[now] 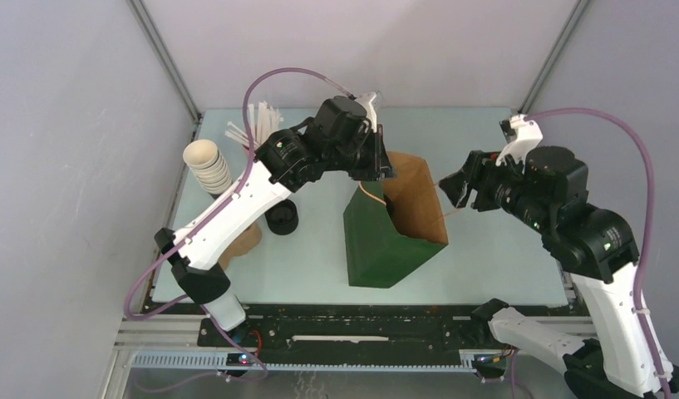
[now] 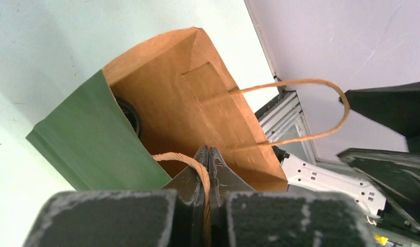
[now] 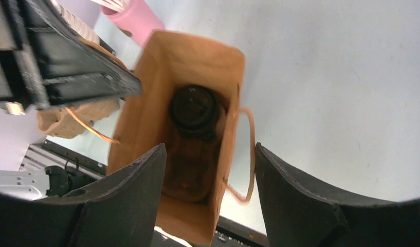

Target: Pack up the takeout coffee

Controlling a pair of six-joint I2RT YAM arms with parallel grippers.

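Coffee cup (image 3: 194, 109) with black lid sits deep inside the paper bag (image 1: 377, 249), on its floor. Left gripper (image 2: 208, 154) is pinched tight on one bag handle (image 2: 179, 156) at the bag's back rim and partly overhangs the mouth. Right gripper (image 3: 208, 152) hovers over the bag's right rim, jaws spread wide and holding nothing. Second handle (image 2: 300, 80) loops free off that rim, near the right fingers. Left of bag: black lid stack (image 1: 282, 218), lidless cup stack (image 1: 207, 166), pink holder (image 3: 133, 18) of white sticks.
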